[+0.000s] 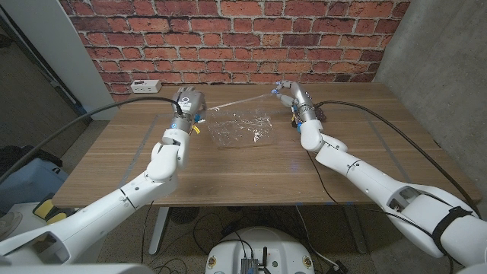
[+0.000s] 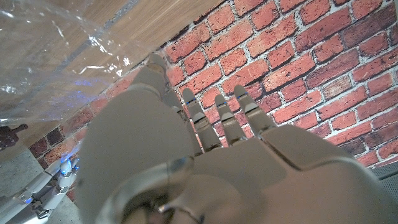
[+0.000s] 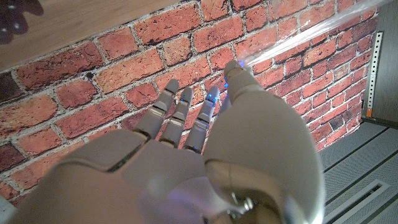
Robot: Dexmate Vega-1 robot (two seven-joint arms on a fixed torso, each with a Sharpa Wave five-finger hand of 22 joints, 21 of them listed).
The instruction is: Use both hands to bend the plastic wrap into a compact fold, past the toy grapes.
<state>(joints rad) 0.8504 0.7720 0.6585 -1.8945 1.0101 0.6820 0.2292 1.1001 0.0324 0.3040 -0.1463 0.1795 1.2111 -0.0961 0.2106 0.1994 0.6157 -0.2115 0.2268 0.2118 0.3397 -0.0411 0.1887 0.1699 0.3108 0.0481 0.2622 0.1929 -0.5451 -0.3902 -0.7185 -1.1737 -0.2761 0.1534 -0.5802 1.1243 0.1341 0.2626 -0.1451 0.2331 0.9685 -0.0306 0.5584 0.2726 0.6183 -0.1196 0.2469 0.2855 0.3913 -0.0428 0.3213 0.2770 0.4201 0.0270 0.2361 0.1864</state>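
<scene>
Both hands were up at the far side of the table (image 1: 251, 164) w/ the plastic wrap (image 1: 242, 125) stretched btwn them. Left hand (image 1: 186, 103) and right hand (image 1: 288, 95) each had fingers pinching an edge, sheet sagging onto the wood.

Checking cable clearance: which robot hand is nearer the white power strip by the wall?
Left. The left robot hand sits close beside the white power strip; the right robot hand is across the table.

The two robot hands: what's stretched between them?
In the head view, clear plastic wrap spans from the left robot hand to the right robot hand, sagging onto the table.
</scene>
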